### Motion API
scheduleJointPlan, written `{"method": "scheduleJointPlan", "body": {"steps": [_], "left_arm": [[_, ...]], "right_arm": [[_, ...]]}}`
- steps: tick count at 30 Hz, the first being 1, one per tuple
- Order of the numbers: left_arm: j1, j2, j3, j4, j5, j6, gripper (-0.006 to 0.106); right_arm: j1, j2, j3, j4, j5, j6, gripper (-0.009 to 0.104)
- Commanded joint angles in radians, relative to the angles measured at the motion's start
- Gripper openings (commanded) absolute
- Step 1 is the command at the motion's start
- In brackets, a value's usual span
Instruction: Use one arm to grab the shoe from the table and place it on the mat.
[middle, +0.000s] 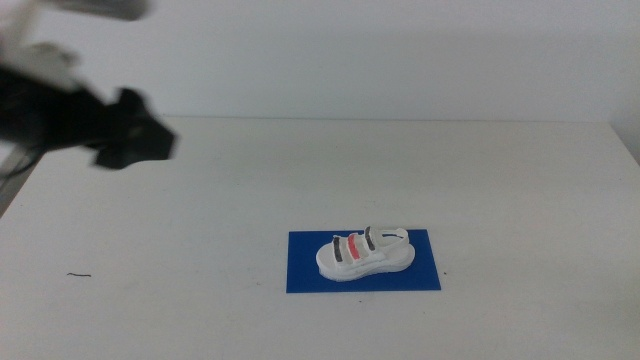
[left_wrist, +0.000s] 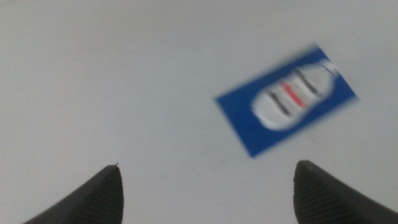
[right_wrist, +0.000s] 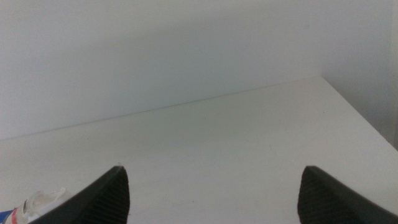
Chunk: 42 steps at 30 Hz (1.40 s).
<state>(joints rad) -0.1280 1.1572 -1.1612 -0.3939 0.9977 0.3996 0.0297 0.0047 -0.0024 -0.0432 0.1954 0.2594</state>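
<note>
The white shoe (middle: 364, 254) with two black straps and one red strap lies on the blue mat (middle: 305, 275) near the table's front middle. The left arm's gripper (middle: 135, 130) is raised at the far left, well away from the shoe, blurred. In the left wrist view its jaws stand wide apart and empty (left_wrist: 205, 193), with the shoe (left_wrist: 292, 96) on the mat (left_wrist: 239, 115) far below. The right gripper (right_wrist: 214, 196) is open and empty; it is out of the middle view. A bit of the shoe (right_wrist: 40, 202) shows in the right wrist view.
The white table (middle: 200, 230) has a tiny dark mark (middle: 78, 275) at the front left. Its far edge meets a pale wall. Its right edge shows in the right wrist view (right_wrist: 357, 115).
</note>
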Motion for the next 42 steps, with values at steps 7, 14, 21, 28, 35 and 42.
{"method": "scheduleJointPlan", "body": {"steps": [7,14,21,28,35,42], "left_arm": [[0.153,-0.379,0.321,-0.006,-0.268,-0.066,0.094],[0.167,-0.605,0.549,-0.001,-0.469,-0.109,0.094],[0.08,-0.853,0.869,0.326,-0.642,-0.664,0.094],[0.037,-1.017,1.091,0.384,-0.848,-0.56,0.094],[0.037,-1.157,1.161,0.355,-0.859,-0.425,0.094],[0.037,-1.157,1.161,0.353,-0.852,-0.425,0.094]], "right_arm": [[0.0,-0.005,0.002,-0.006,-0.01,-0.004,0.079],[0.0,-0.005,0.002,-0.006,-0.01,-0.004,0.079],[0.0,-0.005,0.002,-0.006,-0.01,-0.004,0.079],[0.0,-0.005,0.002,-0.006,-0.01,-0.004,0.079],[0.0,-0.005,0.002,-0.006,-0.01,-0.004,0.079],[0.0,-0.005,0.002,-0.006,-0.01,-0.004,0.079]]}}
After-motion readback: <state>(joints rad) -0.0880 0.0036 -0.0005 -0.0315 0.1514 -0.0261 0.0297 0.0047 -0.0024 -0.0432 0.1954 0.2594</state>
